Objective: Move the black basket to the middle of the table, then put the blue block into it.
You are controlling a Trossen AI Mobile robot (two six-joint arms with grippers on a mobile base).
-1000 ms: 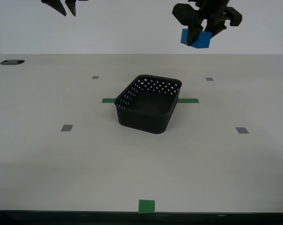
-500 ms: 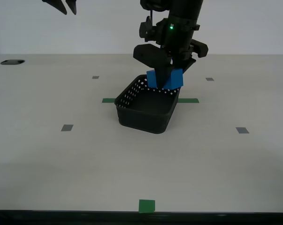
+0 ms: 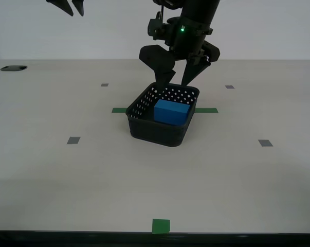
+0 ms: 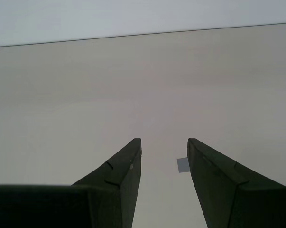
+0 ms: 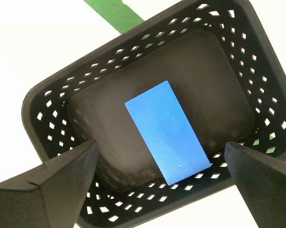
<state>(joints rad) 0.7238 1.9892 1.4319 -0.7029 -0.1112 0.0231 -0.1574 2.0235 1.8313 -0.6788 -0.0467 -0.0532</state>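
1. the blue block (image 3: pixel 171 111) now lies flat on the floor of the black basket (image 3: pixel 156 134); a moment ago it was pinched in the pincer just above the rim.
2. the first gripper (image 3: pixel 177 77) hangs right over the basket with its jaws spread wide and nothing between them, so the release has just happened.
3. from its own camera the block (image 5: pixel 167 131) sits slantwise on the basket (image 5: pixel 52 97) bottom, between the two open fingers and clear of both.
4. the basket stands on the green tape strip (image 3: pixel 206 110) near the middle of the table (image 3: pixel 67 180).
5. the second gripper (image 4: pixel 164 156) is raised off to the side, jaws somewhat apart, holding nothing.
6. to my eye both steps look done; only lifting clear remains.
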